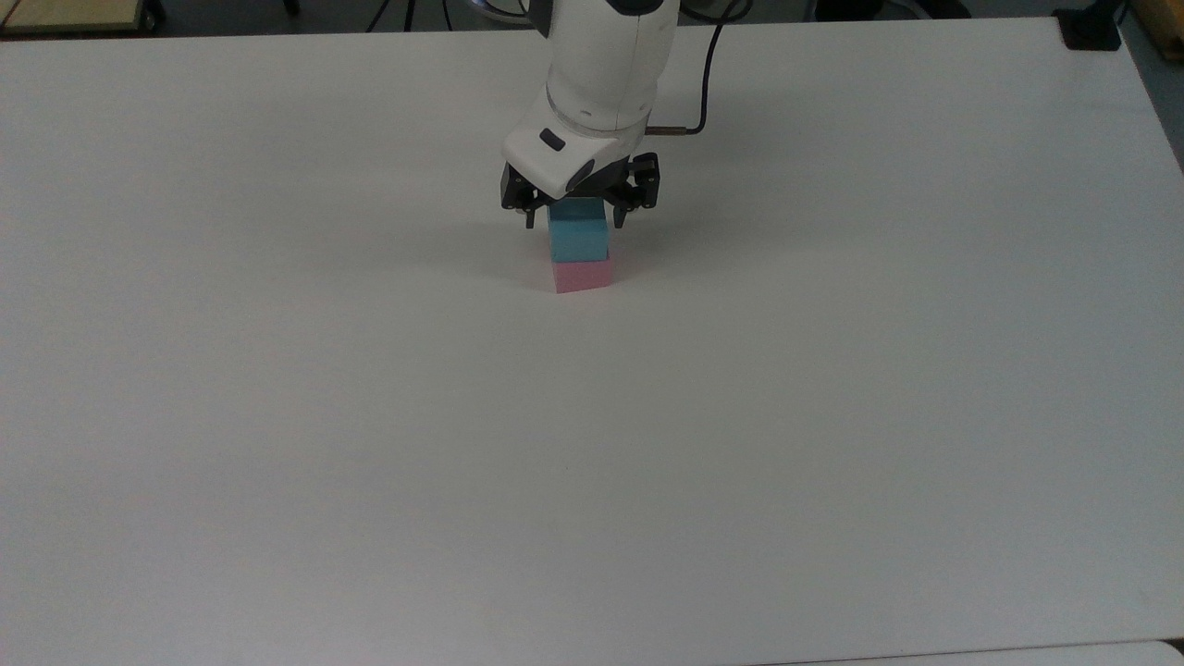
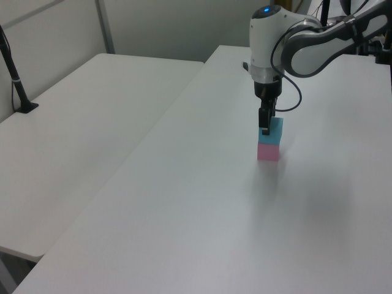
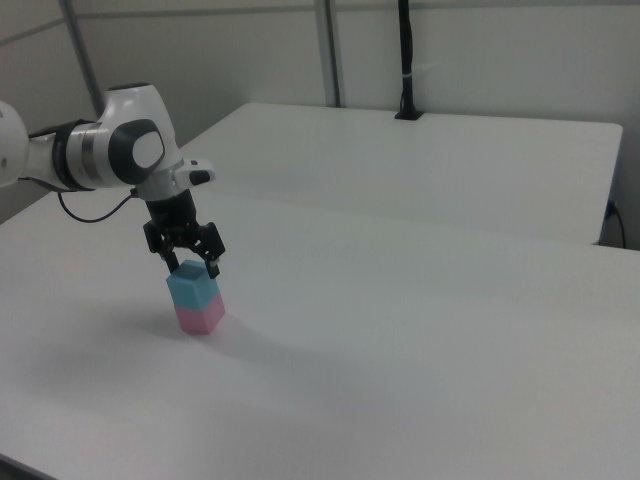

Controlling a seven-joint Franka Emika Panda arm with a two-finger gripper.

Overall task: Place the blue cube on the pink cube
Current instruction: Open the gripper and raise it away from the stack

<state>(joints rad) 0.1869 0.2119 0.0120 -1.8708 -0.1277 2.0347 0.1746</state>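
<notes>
White table (image 1: 277, 416), blue cube (image 1: 579, 239) squarely atop pink cube (image 1: 583, 275)

The light is even and soft in all three views, without hard glare. In the top view the white table (image 1: 370, 462) is bright in the middle and becomes a little grey toward the lower edge of the frame. A pale, wide shadow lies beside the two stacked cubes, in the upper middle of the top view. In the right view a faint shadow spreads at the lower left. The left and right views are a little grainy, with soft edges.
</notes>
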